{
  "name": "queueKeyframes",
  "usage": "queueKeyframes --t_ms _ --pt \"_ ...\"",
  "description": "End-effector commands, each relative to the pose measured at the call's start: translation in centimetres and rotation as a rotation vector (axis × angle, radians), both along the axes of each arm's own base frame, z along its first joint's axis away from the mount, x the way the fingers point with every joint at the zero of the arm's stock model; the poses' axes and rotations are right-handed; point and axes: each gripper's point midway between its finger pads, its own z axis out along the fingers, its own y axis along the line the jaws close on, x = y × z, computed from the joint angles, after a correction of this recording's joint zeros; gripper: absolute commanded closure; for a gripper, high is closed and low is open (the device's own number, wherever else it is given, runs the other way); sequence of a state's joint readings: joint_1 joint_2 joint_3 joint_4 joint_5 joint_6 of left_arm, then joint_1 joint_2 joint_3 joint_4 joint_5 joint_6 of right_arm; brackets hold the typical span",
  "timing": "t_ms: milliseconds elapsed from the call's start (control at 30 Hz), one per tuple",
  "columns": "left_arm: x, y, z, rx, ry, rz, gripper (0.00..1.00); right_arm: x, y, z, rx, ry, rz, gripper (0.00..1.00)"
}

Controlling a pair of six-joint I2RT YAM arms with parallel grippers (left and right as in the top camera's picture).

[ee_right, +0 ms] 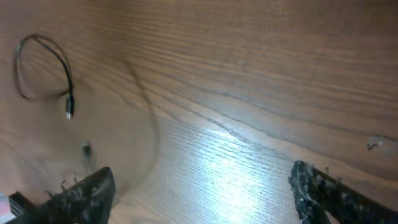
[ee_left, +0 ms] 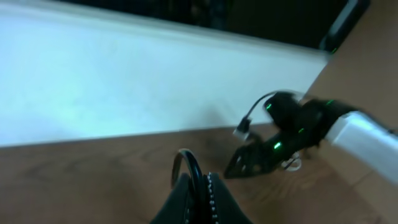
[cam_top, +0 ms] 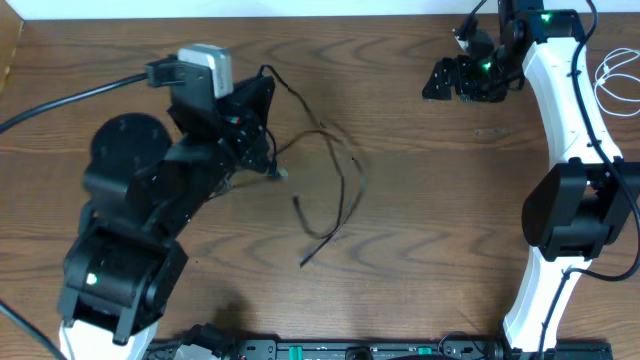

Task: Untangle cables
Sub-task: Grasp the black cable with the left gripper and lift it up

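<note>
Left wrist view is badly blurred. I read the left tool as clenched on the black cable, with a dark loop rising from its closed fingers. The rest of that cord trails right across the counter, mid-table. The white cable lies coiled at the far right, beyond the right arm, cut by the frame edge. Right tool released, fingers wide apart over the wood.

The left arm is black, the right arm white with black joints.
</note>
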State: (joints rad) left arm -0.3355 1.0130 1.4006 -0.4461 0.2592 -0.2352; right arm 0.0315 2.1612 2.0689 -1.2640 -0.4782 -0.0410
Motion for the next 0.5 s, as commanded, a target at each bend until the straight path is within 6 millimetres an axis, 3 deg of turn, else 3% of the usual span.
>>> queueKeyframes --t_ms 0,167,233,333,467 --pt "-0.8 -1.8 1.1 -0.088 0.005 -0.11 0.93 -0.2 0.9 1.9 0.055 -0.045 0.043 0.23" --pt "-0.4 -2.4 2.8 -0.162 -0.031 -0.137 0.93 -1.1 3.7 5.6 0.241 -0.16 0.208 0.22" --pt "-0.4 -2.4 4.7 -0.238 -0.073 -0.141 0.93 -2.5 5.5 9.9 0.374 -0.295 0.339 0.21" --pt "-0.3 -2.4 6.1 -0.281 -0.112 -0.146 0.93 -4.4 6.9 14.6 0.485 -0.443 0.452 0.18" --pt "-0.3 -2.4 9.7 -0.427 -0.195 -0.173 0.93 -6.6 7.6 19.1 0.555 -0.566 0.523 0.16"
